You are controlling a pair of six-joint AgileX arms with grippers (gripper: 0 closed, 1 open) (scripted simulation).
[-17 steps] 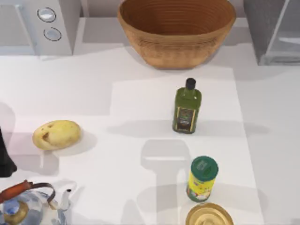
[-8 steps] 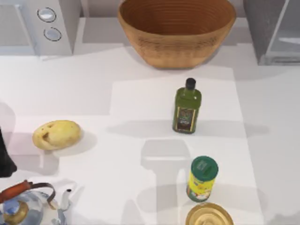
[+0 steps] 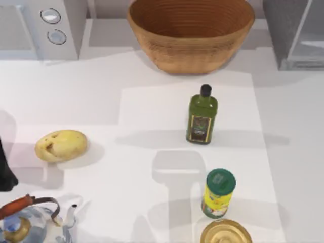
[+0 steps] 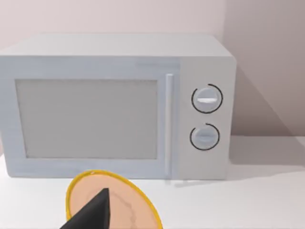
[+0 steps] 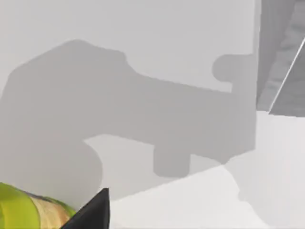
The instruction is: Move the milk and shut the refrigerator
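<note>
Top view, from left to right: my black left arm (image 3: 5, 172) sits at the left edge of the frame. Above it, in the upper left corner, is a white box oven with two round knobs (image 3: 45, 25). A bumpy yellow potato (image 3: 61, 145) lies at middle left, and a shiny kettle with an orange handle (image 3: 28, 223) is in the lower left corner. A big brown woven basket (image 3: 190, 30) stands at top middle. Below it are a green glass bottle with a black cap (image 3: 202, 115), then a yellow can with a green lid (image 3: 218, 193), then a round tin can with a gold lid at the bottom edge. Their labels are too small to read.

The big grey refrigerator (image 3: 296, 33) is in the upper right corner, far from the left arm.

Left wrist view has a dark bit of the left claw (image 4: 93, 214) at the bottom, with the oven far behind it. Right wrist view has a dark bit of the right claw (image 5: 90, 212) at the bottom, with the refrigerator at the upper right. I cannot tell how wide either claw is, or if it holds anything.
</note>
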